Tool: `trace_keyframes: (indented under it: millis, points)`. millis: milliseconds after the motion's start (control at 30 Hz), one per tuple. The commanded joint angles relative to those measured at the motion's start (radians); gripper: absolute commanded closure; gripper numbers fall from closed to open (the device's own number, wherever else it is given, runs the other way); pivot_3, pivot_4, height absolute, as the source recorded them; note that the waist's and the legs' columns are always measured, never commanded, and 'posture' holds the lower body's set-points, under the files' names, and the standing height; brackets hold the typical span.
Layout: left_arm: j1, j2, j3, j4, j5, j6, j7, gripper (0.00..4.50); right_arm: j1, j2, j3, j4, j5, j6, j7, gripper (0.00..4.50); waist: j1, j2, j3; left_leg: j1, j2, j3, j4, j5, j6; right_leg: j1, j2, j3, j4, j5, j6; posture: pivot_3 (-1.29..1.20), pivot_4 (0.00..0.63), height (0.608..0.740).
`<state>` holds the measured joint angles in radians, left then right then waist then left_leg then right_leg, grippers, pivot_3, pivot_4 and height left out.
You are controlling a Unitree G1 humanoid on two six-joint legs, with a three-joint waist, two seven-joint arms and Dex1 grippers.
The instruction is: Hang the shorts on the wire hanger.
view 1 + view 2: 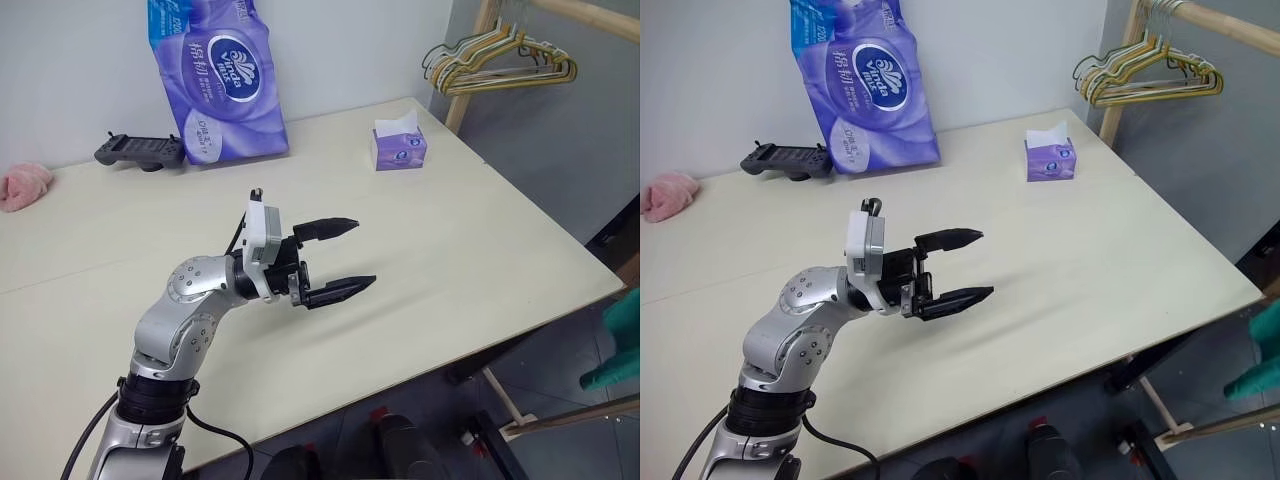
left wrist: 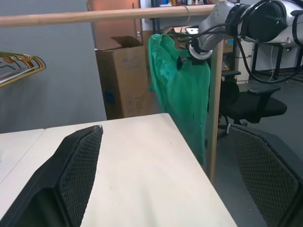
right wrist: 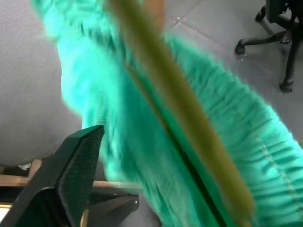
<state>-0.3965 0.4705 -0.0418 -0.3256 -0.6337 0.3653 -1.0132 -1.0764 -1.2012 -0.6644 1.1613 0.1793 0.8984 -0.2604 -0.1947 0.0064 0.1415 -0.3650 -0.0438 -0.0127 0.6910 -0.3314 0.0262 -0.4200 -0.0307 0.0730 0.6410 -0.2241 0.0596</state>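
Observation:
The teal-green shorts point(image 2: 182, 94) hang below a wooden rail point(image 2: 94, 16) past the table's right edge; they also show at the far right in the eye views point(image 1: 620, 345). Seen close in the right wrist view, an olive-green bar, the wire hanger point(image 3: 189, 123), crosses the gathered cloth. My right gripper point(image 2: 184, 59) is at the top of the shorts. One of its fingers point(image 3: 71, 179) stands wide to the side, off the cloth. My left gripper point(image 1: 340, 258) hovers open and empty over the table's middle, pointing right.
A cream table point(image 1: 470, 270) carries a purple tissue pack point(image 1: 215, 75), a small tissue box point(image 1: 399, 147), a black controller point(image 1: 140, 152) and a pink fuzzy cloth point(image 1: 25, 185). Bunched hangers point(image 1: 500, 60) hang on the wooden rack at the back right. A cardboard box point(image 2: 123, 71) and office chair point(image 2: 251, 104) stand beyond.

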Motion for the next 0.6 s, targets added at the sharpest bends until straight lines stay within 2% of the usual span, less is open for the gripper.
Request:
trace_keyframes:
  millis: [33,200,333,600]
  points:
    - [-0.009,0.008,0.014,-0.033,-0.016,-0.004,-0.003,0.00,0.010,-0.034,0.032,-0.047,0.004,-0.001,0.030,0.03,0.000,0.000,0.000,0.000,0.000,0.000,0.000,0.000,0.000,0.000,0.000,0.000,0.000,0.000,0.000,-0.25,0.149,0.740]
    - [0.002,0.011,0.016,-0.040,-0.019,-0.004,-0.006,0.00,0.078,-0.026,0.080,-0.201,0.009,0.154,0.088,0.03,0.001,0.000,0.000,0.000,0.000,0.000,0.000,0.000,0.000,0.000,0.000,0.000,0.000,0.000,0.000,-0.26,0.152,0.740]
    - [0.005,0.003,0.009,-0.040,-0.018,-0.007,-0.003,0.00,0.191,-0.014,0.067,-0.378,0.015,0.292,0.132,0.03,0.002,0.000,0.000,0.000,0.000,0.000,0.001,0.000,0.000,0.000,0.000,0.000,0.000,0.000,0.000,-0.26,0.152,0.740]
    - [0.004,-0.013,-0.001,-0.035,-0.017,-0.011,-0.004,0.00,0.390,0.075,-0.119,-0.899,-0.028,0.644,0.154,0.03,0.001,0.000,0.000,0.000,0.001,-0.001,0.002,-0.001,0.000,0.000,0.000,0.000,0.001,0.000,0.001,-0.29,0.154,0.740]
